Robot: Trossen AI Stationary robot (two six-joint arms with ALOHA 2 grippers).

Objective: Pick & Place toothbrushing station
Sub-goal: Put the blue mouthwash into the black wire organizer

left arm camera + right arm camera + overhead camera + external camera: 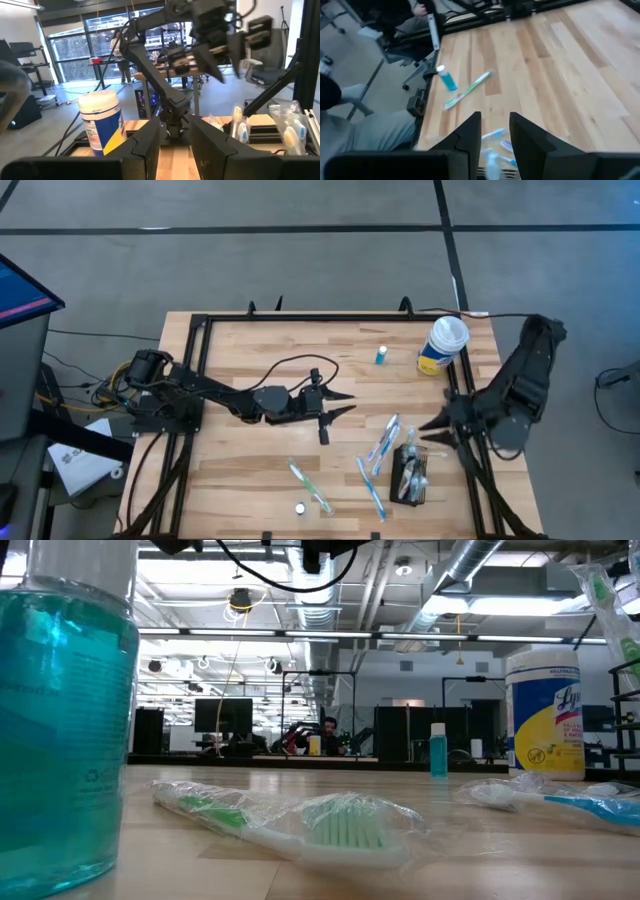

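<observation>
Wooden slats make up my table (250, 360), framed by a black rail. My left gripper (338, 404) hangs over the middle of the table, its fingers (150, 145) parted with nothing between them. My right gripper (434, 431) sits at the table's right edge, just beside the caddy (411, 473), fingers (470, 132) apart and empty. The caddy lies near the front right corner with wrapped brushes (381, 445) scattered to its left. A green brush (310, 486) lies farther left, a small capped bottle beside it. A wipes canister (442, 345) stands at the back right, and a small blue bottle (381, 355) stands just left of it.
</observation>
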